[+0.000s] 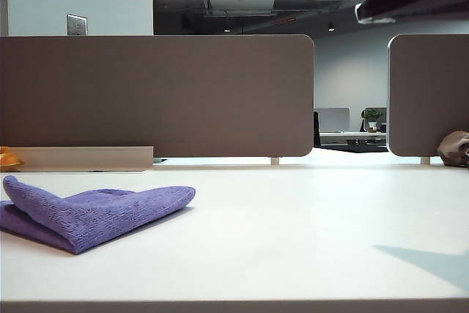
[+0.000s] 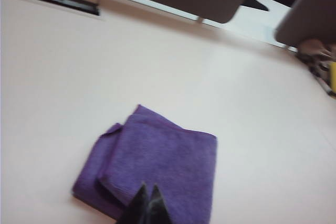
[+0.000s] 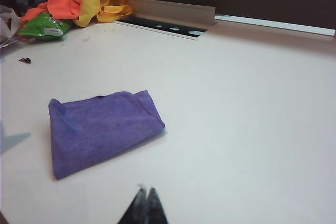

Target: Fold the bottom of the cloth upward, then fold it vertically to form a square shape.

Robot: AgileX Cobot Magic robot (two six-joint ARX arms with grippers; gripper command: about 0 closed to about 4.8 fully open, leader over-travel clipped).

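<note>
**Folded cloth on the tabletop, both tools clenched and empty**

In the exterior view, the purple cloth (image 1: 88,214) is seen lying folded on the white tabletop (image 1: 308,232) at the left, with one corner raised slightly at its left end. Grey divider panels (image 1: 157,93) are stood along the far edge. The left tool is not shown here; only a dark part of the right tool is seen at the upper right.

In the left wrist view, the left tool (image 2: 146,205) is held above the tabletop with its dark tips pressed together and nothing between them. The cloth (image 2: 157,163) is laid in layers just beyond the tips, its edges not quite matched.

In the right wrist view, the right tool (image 3: 145,207) is likewise clenched and empty, well apart from the cloth (image 3: 100,129). A heap of orange and yellow fabric (image 3: 86,1) and a green packet (image 3: 44,26) are seen near the far edge.
</note>
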